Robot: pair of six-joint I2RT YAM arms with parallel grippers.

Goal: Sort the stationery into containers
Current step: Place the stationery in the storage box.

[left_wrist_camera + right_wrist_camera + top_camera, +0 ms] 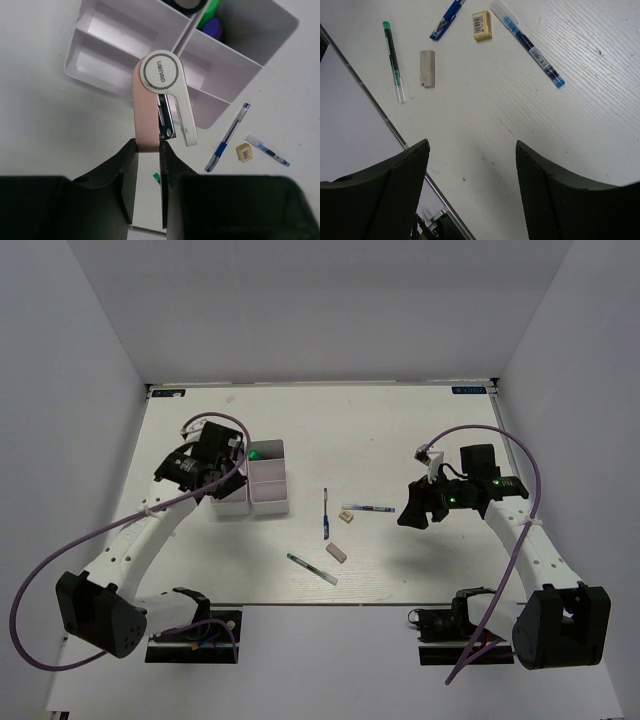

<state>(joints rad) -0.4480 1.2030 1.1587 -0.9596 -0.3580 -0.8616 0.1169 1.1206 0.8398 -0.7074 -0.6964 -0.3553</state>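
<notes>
My left gripper is shut on the end of a pink-and-white stapler and holds it over the near edge of two pale divided trays. A green cap and a purple cap show in the right tray. In the top view the left gripper is over the left tray. My right gripper is open and empty above bare table, to the right of the loose items: a blue pen, beige eraser, white-blue pen, grey eraser and green pen.
The loose pens and erasers lie mid-table between the arms. The table's near edge runs close to the right gripper. A dark round thing sits in a far tray compartment. White walls enclose the table.
</notes>
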